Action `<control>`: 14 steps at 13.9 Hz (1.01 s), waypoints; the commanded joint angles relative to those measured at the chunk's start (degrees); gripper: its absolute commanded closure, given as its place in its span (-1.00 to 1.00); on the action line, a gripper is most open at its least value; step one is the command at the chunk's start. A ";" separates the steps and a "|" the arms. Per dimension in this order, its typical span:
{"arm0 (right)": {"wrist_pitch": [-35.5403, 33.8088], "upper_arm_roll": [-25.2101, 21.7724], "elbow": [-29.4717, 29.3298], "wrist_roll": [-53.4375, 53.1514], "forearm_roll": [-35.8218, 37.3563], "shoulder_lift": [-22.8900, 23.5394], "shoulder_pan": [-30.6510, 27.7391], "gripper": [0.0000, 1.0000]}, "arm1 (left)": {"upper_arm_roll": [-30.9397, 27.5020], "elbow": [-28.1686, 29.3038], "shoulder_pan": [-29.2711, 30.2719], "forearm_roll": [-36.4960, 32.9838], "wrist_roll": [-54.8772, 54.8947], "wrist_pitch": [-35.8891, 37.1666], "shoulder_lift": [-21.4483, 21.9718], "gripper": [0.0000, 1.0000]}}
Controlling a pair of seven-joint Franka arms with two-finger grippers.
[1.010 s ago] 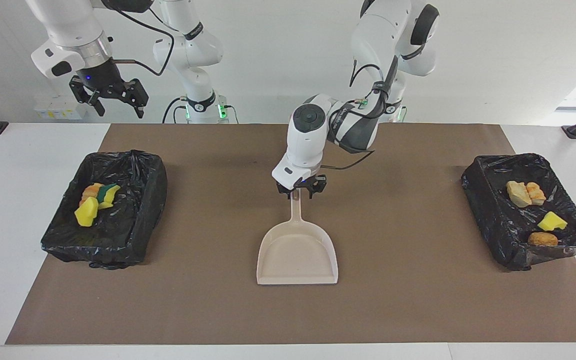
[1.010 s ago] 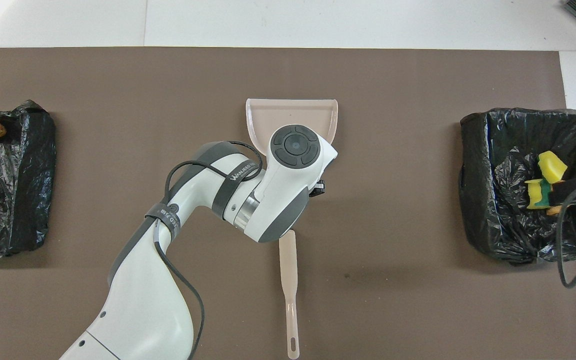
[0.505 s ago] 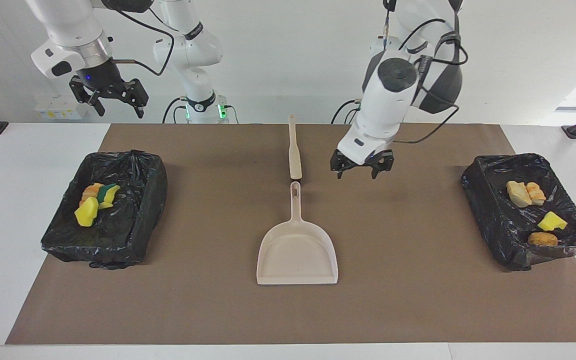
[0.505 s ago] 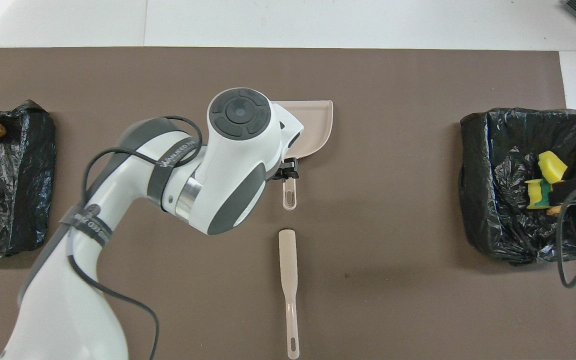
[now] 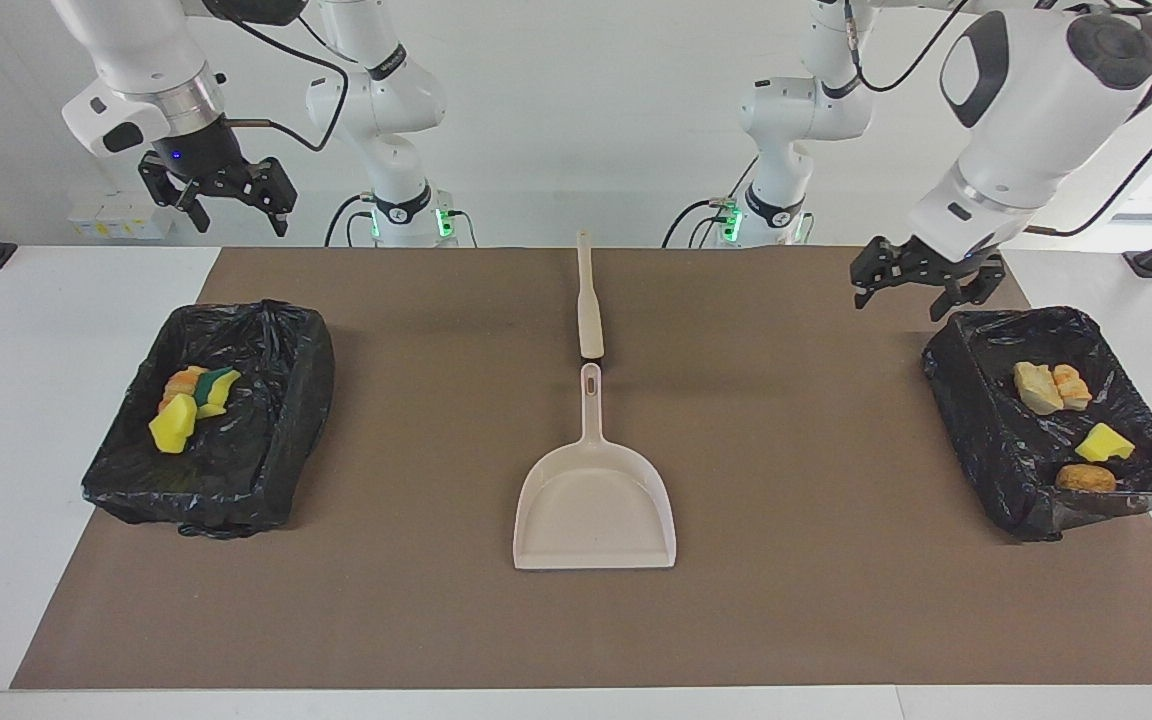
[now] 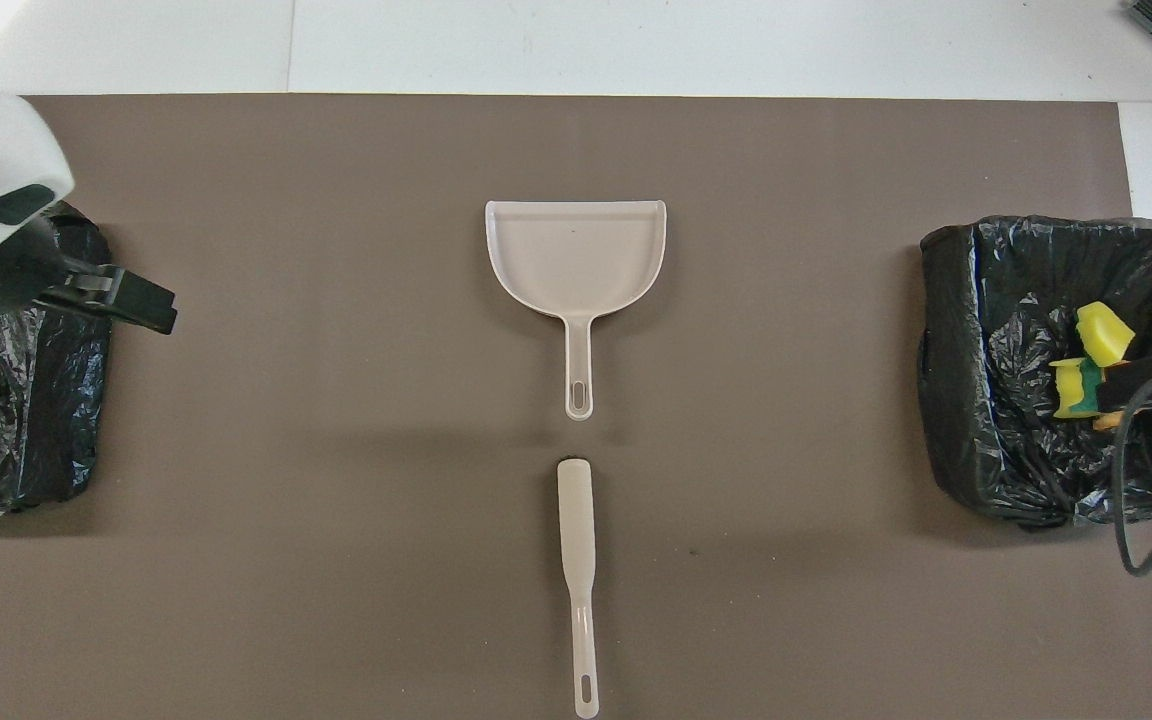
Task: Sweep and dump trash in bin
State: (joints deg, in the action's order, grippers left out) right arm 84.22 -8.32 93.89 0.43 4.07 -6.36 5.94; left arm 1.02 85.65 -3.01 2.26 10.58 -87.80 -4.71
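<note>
- The left gripper [image 5: 921, 288], its fingers spread apart and carrying nothing, is now hanging high by the mat-side rim of the black-bagged bin at the left arm's end of the table [image 5: 976, 455]; a second ago it was down at the handle of the beige plastic dustpan [image 5: 593, 500], so it has let go and is pulling away.
- The dustpan is lying flat at the middle of the brown table mat [image 5: 796, 600], well clear of every edge, handle pointing toward the robots and its pan empty.
- The beige flat-handled brush [image 5: 588, 305] is lying in line with that handle, just apart from it, reaching to the mat's robot-side edge; no one is touching it.
- The right gripper [image 5: 219, 195], fingers also apart and empty, is waiting high over the right arm's end of the table, above the black-bagged bin there.
- The trash is sitting in the bins: yellow sponge chunks and golden bread-like pieces [image 5: 1061, 420] in the left arm's bin, and a yellow-and-green cluster [image 5: 191, 400] in the black-bagged bin at the right arm's end [image 5: 276, 470].
- No trash is showing on the mat, so the sweeping and dumping are looking finished, with both tools set down and the left arm drawing clear.
</note>
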 commanded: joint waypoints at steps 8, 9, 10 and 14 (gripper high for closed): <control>-0.37 -0.03 1.12 0.54 -0.90 -1.20 -0.22 -1.00 | 0.83 10.18 3.63 -0.68 1.64 0.85 10.43 -1.00; -0.37 -0.03 1.12 0.45 -0.90 -1.20 -0.22 -1.00 | 0.83 7.72 3.28 -0.50 1.55 3.31 9.12 -1.00; -0.29 0.05 1.12 0.54 -0.90 -1.20 -0.22 -1.00 | 0.83 4.82 3.19 -0.50 1.55 5.25 7.36 -1.00; -0.37 -0.03 1.12 0.54 -0.90 -1.20 -0.22 -1.00 | 0.83 2.42 3.28 -0.94 1.73 3.35 5.23 -1.00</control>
State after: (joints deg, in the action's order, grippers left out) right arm 84.22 -8.32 93.89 0.43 4.07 -6.36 5.94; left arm 1.72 90.62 0.25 2.25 12.40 -84.33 2.46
